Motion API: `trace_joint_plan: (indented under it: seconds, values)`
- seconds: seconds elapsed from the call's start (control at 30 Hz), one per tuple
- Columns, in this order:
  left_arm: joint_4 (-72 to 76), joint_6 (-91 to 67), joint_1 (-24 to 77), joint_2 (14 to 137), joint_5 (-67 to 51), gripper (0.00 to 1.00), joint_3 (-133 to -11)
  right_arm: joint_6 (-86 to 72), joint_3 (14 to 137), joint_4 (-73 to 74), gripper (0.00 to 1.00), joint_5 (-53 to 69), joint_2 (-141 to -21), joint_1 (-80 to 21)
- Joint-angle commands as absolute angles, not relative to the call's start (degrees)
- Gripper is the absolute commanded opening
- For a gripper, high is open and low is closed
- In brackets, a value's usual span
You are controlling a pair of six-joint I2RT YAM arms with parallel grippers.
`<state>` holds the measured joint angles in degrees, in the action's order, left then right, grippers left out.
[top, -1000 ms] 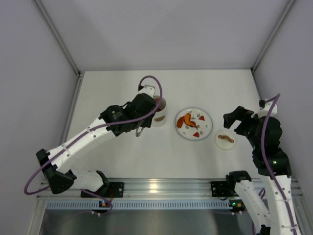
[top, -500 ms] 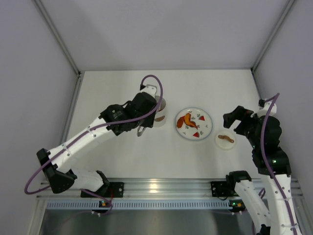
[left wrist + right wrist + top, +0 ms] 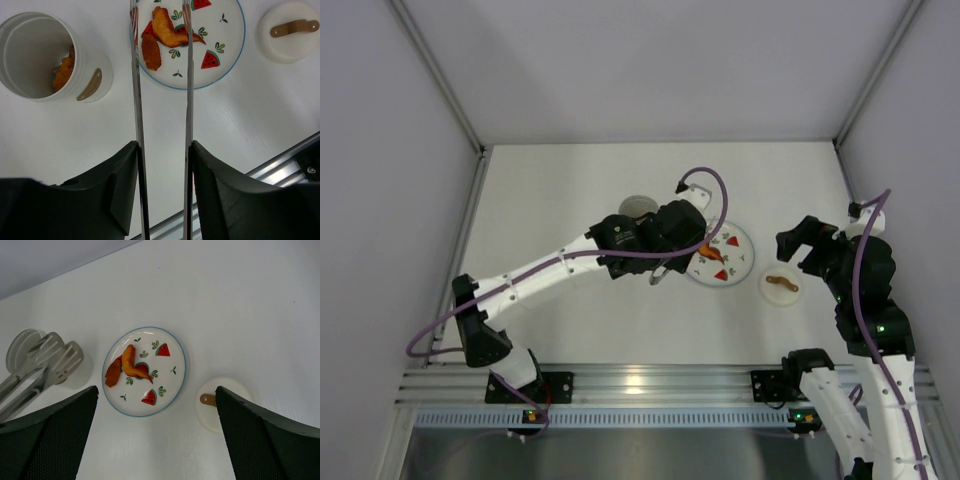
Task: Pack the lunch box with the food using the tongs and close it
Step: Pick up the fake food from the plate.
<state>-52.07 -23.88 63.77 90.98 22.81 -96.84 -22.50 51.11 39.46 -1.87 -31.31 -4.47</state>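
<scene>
The step in hand is fetching more food. The left hand [image 3: 162, 150] holds the tongs [image 3: 136, 100], its 2 fingers pressed against the outsides of the 2 metal arms, which stand parted rather than squeezed together. The tongs' long axis runs straight out from the hand toward the plate [image 3: 227, 55]. In the left wrist view the arms cross the plate's rim and leave the frame, so the tips cannot be seen there.

2 orange-brown pieces of food [image 3: 151, 51] lie on the plate, touching each other, in the gap between the arms. The darker piece lies roughly along the tongs' axis, close to the left arm. The longer 1 slants across that axis.

The lunch box [image 3: 99, 67] stands upright on the desk [image 3: 250, 125], mouth up and open. It is left of the plate and apart from it, with some food already inside. The lid [image 3: 287, 45] lies handle-up on the plate's other side. The right hand [image 3: 157, 435] hovers wide, holding nothing.

The next move likely calls for lowering the tips to straddle 1 piece across its short side. The tongs would then squeeze, lift and swing left over the box. Since the pieces touch, the second may drag along.
</scene>
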Motion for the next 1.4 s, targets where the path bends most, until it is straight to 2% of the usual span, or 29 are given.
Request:
trace_joint_plan:
  seconds: [0.0,0.63,1.37]
  values:
    - [-49.8,-24.1,64.2,92.6,24.8,0.5,-96.9,-21.5,53.7,40.1,1.0,-2.5,-31.3,-3.7]
    - [-46.8,-24.0,63.4,102.0,25.4,0.53,-92.5,-21.8,51.9,39.7,1.0,-2.2,-30.4,-3.7]
    - [-45.5,-22.9,61.8,106.6,21.1,0.52,-91.1,-21.7,51.1,39.6,1.0,-2.4,-30.2,-3.7]
